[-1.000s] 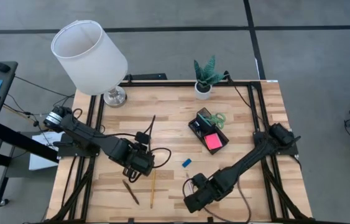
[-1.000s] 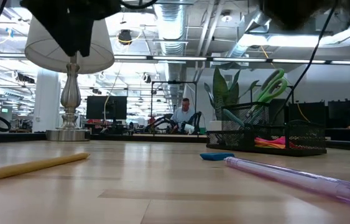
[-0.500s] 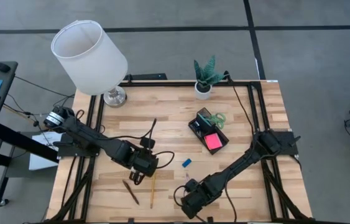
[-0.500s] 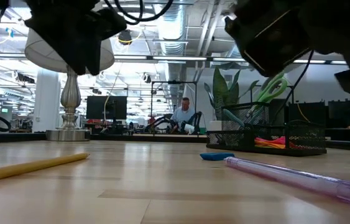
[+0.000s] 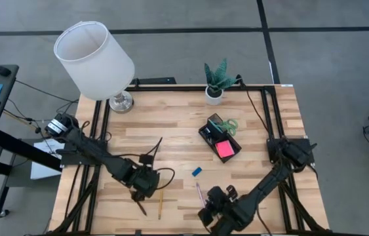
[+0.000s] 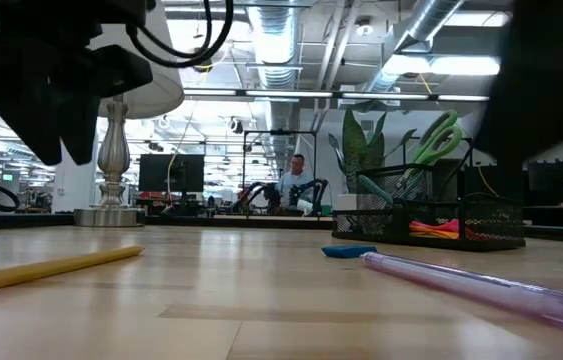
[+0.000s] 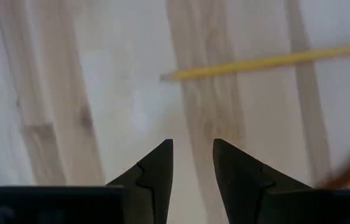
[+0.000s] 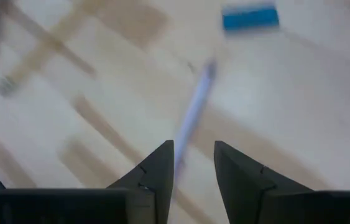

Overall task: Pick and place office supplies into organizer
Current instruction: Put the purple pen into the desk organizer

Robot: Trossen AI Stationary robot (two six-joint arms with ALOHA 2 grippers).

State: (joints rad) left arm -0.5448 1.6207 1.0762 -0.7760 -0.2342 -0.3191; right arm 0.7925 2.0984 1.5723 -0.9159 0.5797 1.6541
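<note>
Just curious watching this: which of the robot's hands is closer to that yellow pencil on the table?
The left hand: it hovers right beside the yellow pencil, empty. The right hand is farther off, over the purple pen.

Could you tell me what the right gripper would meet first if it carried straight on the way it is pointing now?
Probably the purple pen: in the wrist view it lies in line with the gap between the open right gripper fingers. The blue eraser sits farther on, slightly aside. Depth is hard to judge.
</note>
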